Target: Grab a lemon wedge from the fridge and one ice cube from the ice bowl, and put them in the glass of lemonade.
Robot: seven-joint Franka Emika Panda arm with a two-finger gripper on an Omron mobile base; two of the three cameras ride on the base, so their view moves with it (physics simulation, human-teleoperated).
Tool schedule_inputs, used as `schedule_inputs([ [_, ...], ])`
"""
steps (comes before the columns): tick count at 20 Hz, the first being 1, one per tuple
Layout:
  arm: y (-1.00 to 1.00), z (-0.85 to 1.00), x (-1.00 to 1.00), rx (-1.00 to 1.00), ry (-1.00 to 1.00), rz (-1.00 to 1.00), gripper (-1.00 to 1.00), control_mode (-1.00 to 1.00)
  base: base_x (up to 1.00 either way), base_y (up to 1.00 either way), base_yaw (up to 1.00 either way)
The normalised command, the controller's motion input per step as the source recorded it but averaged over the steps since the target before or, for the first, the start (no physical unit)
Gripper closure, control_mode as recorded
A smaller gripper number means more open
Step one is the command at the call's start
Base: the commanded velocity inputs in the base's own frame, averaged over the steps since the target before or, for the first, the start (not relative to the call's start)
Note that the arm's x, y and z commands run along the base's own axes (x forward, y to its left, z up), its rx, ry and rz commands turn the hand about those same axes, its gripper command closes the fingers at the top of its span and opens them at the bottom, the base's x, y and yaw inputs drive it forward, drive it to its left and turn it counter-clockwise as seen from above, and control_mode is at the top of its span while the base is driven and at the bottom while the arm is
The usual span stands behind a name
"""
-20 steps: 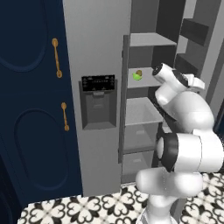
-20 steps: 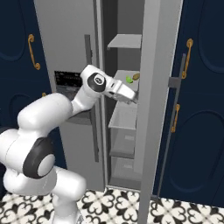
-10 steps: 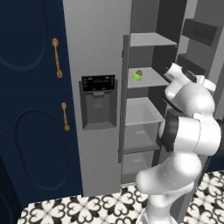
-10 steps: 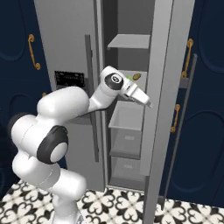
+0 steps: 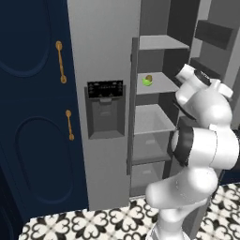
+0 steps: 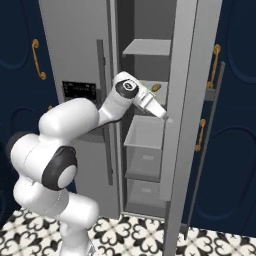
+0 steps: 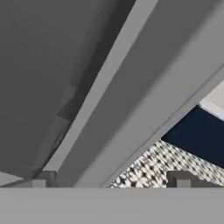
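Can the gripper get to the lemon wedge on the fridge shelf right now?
Probably yes. The fridge door stands open, the lemon wedge sits exposed near the shelf's front with only a small brown lump beside it, and the gripper is open, though aimed away.

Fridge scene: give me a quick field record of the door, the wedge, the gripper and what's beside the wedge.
fridge: right door swung open, shelves exposed
lemon wedge: on second shelf from top, near its front left
brown lump: just behind the wedge, touching or nearly so
gripper: open, empty, pointed at the open door's edge and floor
cabinets: navy, gold handles, left of fridge
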Motion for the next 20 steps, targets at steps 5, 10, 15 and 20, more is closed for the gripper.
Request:
schedule_inputs([
  [5, 0.82, 0.78, -0.46, 0.0, -0.03, 0.01, -1.0, -1.0, 0.0, 0.0, 0.0],
  [10, 0.59, 0.09, -0.15, 0.06, -0.12, 0.1, -1.0, -1.0, 0.0, 0.0, 0.0],
  [15, -0.39, -0.35, 0.14, 0.0, -0.03, 0.05, -1.0, -1.0, 0.0, 0.0, 0.0],
  [20, -1.0, -0.65, -0.02, 0.0, 0.0, -0.1, -1.0, -1.0, 0.0, 0.0, 0.0],
])
